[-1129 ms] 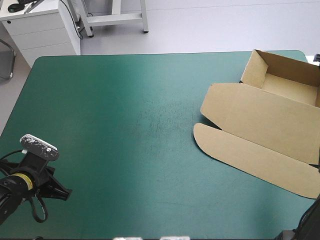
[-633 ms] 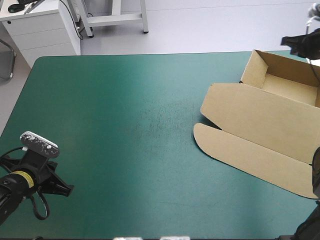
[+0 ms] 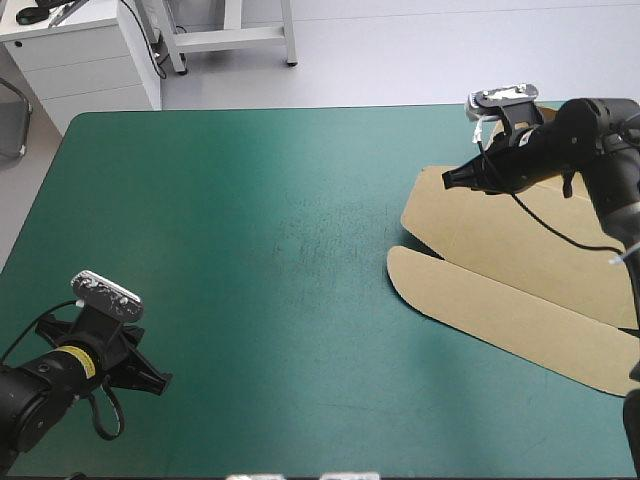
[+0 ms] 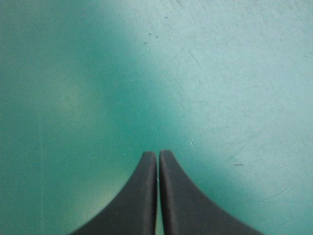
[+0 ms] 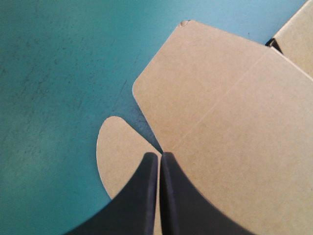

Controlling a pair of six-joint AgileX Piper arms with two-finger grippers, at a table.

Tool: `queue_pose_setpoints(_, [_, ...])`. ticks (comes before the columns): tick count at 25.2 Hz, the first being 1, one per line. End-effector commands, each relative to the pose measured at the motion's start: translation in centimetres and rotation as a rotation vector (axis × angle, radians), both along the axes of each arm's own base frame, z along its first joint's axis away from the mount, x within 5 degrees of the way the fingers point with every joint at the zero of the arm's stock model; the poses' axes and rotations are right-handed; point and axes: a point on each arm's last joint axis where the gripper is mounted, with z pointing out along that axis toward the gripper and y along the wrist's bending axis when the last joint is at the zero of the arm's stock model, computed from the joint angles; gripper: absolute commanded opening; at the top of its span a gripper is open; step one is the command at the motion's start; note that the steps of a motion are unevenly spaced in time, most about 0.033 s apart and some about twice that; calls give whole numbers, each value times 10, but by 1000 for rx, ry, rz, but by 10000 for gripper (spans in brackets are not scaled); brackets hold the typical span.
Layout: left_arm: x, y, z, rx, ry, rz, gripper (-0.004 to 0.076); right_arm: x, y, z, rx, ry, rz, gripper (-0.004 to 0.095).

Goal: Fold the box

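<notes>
The brown box (image 3: 520,270) lies on the right side of the teal-green cover (image 3: 250,230), with the right claw (image 3: 447,180) closed tight above its flat lid and the left claw (image 3: 158,384) closed too, near the front left corner.

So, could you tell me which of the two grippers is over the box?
The right gripper: it hangs above the box, while the left gripper is over bare teal-green cover at its near left corner.

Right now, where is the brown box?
In the high view the box lies on the right side of the table, toward the far edge, with the right gripper above it.
</notes>
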Motion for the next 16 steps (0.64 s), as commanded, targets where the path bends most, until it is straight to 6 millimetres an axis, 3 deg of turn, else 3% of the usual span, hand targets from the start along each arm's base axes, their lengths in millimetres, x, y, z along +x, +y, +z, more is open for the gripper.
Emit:
queue_pose_setpoints(1, [4, -2, 4, -22, -50, -11, -8, -27, -2, 14, 32, -113, -7, -1])
queue_pose_setpoints(3, [4, -3, -1, -24, -35, -8, -8, -41, -5, 6, 21, -105, -1, -1])
queue_pose_setpoints(8, [-9, -1, -18, -73, -29, -17, -8, -105, -16, -38, 25, -118, -17, -1])
queue_pose_setpoints(16, [-29, 8, -23, -110, -113, -23, -8, -170, -25, -86, 69, -166, -42, -1])
